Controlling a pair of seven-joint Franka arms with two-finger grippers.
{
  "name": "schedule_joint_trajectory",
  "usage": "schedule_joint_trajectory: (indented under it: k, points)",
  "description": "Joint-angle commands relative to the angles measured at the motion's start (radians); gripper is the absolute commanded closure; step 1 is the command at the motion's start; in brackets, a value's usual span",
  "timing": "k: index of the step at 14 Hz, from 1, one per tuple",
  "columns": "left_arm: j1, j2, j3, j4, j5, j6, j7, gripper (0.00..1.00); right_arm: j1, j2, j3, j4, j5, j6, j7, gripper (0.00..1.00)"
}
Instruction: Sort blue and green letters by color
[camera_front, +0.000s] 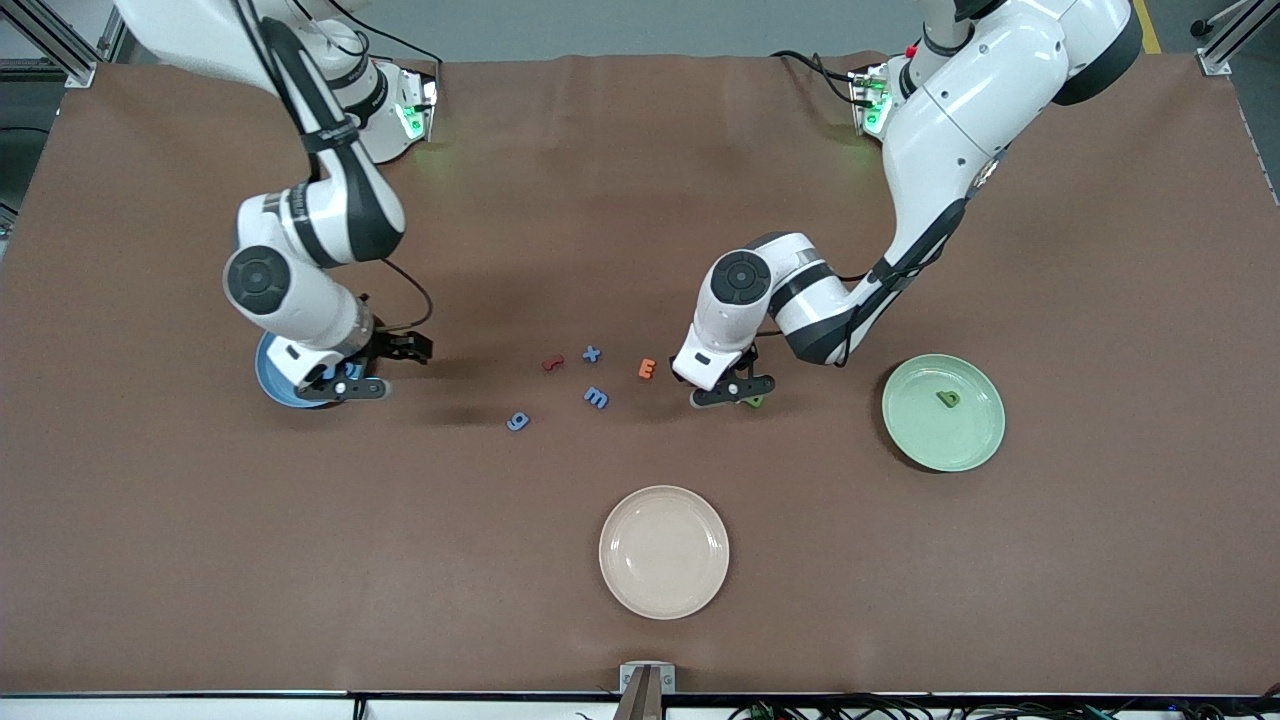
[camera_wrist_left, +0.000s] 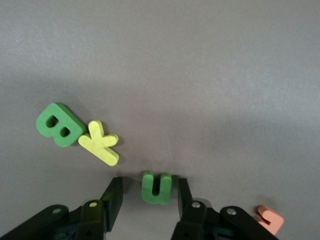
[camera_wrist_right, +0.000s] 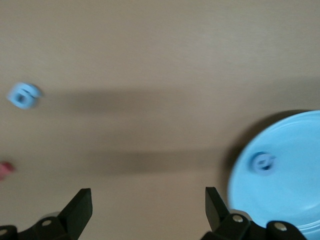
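Front view, from the right arm's end: the right gripper (camera_front: 385, 368) hangs spread wide and empty at the blue plate (camera_front: 275, 385), which holds one blue letter (camera_wrist_right: 263, 163). Three more blue letters (camera_front: 596, 397) lie mid-table. The left gripper (camera_wrist_left: 148, 196) straddles a green U (camera_wrist_left: 156, 187), fingers not touching. The green plate (camera_front: 975, 440) holds a green letter (camera_front: 947, 399).

- The table (camera_front: 1100, 560) wore a matt brown cloth, faintly wrinkled along the edge by the robots' bases.
- The letters, such as the green U (camera_wrist_left: 156, 187), looked like matt foam.
- The plates, such as the cream one (camera_front: 664, 551), looked smooth and slightly glossy.
- The arms' shells were glossy white plastic.
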Motion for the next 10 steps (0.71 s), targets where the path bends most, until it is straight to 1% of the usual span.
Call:
schedule_joint_trajectory:
  k: [1, 4, 6, 7, 8, 10]
  points:
    - [-0.018, 0.012, 0.01, 0.014, 0.021, 0.007, -0.011, 0.48, 0.062, 0.107, -0.008, 0.144, 0.001, -0.036, 0.19, 0.0]
    - [-0.029, 0.018, 0.012, 0.014, 0.023, 0.007, -0.008, 0.51, 0.062, 0.127, -0.008, 0.213, 0.001, -0.061, 0.215, 0.0]
    - [-0.031, 0.018, 0.027, 0.013, 0.027, 0.007, -0.007, 0.55, 0.072, 0.148, -0.008, 0.258, 0.001, -0.111, 0.244, 0.0]
    - [-0.031, 0.018, 0.039, 0.013, 0.032, 0.007, -0.007, 0.61, 0.081, 0.162, -0.008, 0.267, 0.001, -0.108, 0.287, 0.0]
    - [-0.031, 0.018, 0.041, 0.013, 0.037, 0.007, -0.005, 0.7, 0.091, 0.177, -0.008, 0.278, 0.001, -0.104, 0.341, 0.0]
    - [-0.029, 0.012, 0.041, 0.013, 0.037, 0.004, -0.008, 0.98, 0.107, 0.197, -0.008, 0.293, 0.009, -0.096, 0.478, 0.0]
